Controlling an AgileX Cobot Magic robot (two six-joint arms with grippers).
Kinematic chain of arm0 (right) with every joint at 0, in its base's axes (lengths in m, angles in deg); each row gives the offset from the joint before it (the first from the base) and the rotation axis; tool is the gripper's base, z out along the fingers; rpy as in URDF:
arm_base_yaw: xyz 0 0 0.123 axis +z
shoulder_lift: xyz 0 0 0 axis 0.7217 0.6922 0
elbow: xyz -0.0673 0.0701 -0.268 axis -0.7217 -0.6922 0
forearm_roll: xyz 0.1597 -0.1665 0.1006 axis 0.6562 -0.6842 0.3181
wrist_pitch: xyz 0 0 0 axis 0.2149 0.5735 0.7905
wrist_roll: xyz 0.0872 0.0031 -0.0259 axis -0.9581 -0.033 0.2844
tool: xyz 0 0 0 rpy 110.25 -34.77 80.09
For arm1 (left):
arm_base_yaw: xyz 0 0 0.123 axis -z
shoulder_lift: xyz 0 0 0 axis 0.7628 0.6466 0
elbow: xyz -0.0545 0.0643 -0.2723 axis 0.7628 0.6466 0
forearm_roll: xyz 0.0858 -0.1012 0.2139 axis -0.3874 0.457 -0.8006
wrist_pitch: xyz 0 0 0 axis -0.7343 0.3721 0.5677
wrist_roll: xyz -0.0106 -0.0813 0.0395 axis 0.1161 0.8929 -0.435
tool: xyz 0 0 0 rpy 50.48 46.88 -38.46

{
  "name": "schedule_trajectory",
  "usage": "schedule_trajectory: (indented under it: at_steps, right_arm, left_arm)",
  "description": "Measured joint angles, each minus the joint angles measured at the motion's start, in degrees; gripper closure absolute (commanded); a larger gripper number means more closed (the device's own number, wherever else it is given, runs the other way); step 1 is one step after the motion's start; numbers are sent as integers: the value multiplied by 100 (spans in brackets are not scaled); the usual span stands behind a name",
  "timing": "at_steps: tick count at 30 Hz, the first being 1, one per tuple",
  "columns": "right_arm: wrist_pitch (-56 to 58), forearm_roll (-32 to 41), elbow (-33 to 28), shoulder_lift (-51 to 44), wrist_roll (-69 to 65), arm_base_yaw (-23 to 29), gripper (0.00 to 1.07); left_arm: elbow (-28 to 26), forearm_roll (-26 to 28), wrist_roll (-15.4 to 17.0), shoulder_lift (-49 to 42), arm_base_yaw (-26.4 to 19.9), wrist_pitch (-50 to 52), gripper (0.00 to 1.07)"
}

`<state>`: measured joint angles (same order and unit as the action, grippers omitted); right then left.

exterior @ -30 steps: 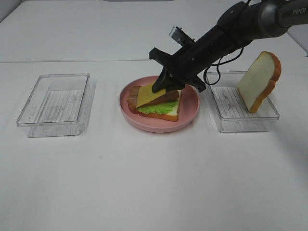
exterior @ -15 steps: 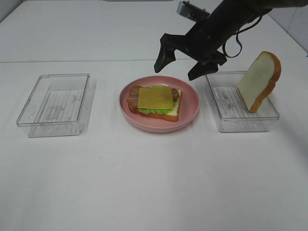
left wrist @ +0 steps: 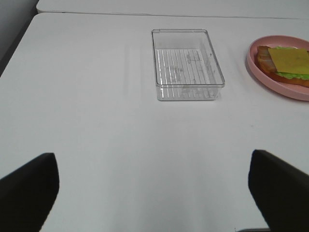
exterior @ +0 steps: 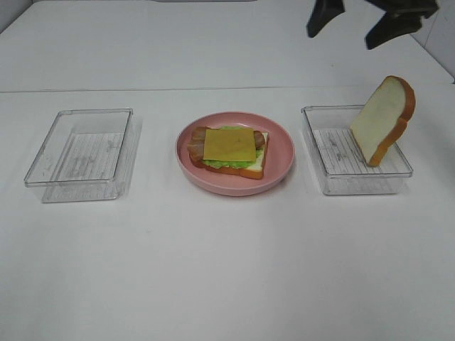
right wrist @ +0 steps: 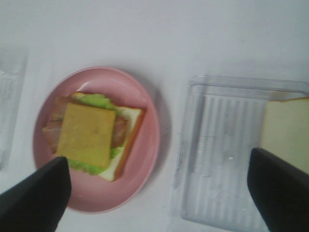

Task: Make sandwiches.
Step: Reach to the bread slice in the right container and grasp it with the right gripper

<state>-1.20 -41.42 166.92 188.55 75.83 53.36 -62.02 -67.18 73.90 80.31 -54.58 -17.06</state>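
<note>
The open-faced sandwich stack (exterior: 229,149) lies on the pink plate (exterior: 281,167): a bread slice, green lettuce, brown meat and a yellow cheese square (exterior: 229,144) on top. A second bread slice (exterior: 382,117) leans upright against the far right corner of the right clear tray (exterior: 355,181). My right gripper (exterior: 361,18) hangs high above that tray, open and empty. From its wrist view I look down between its fingers (right wrist: 34,198) on the stack (right wrist: 91,135) and the bread slice (right wrist: 287,130). My left gripper (left wrist: 154,193) is open and empty over bare table.
An empty clear tray (exterior: 82,153) stands left of the plate and also shows in the left wrist view, the tray (left wrist: 186,65) beside the plate rim (left wrist: 256,65). The table is white with a seam along the back.
My right gripper let the cheese square go onto the stack, opened wide, then rose up and to the right, away from the plate. The cheese now lies flat.
</note>
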Motion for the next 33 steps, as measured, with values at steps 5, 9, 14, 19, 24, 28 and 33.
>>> schedule_trajectory:
  at_steps: [5,9,14,19,24,28,33]
  right_arm:
    - [166,-384,155,0,-138,-590,11]
    - [206,-676,166,57,-143,-825,11]
    - [338,-1003,178,539,-143,-980,11]
    - [372,-1071,229,928,-143,-974,11]
    - [309,-1106,327,1157,-143,-974,11]
    - [246,-1060,458,1364,-143,-974,11]
    - [235,-985,493,1558,-143,-974,11]
  left_arm:
    - [0,0,0,0,0,0,6]
    - [0,0,0,0,0,0,6]
    - [0,0,0,0,0,0,6]
    - [0,0,0,0,0,0,6]
    - [0,0,0,0,0,0,6]
    - [0,0,0,0,0,0,6]
    - [0,0,0,0,0,0,6]
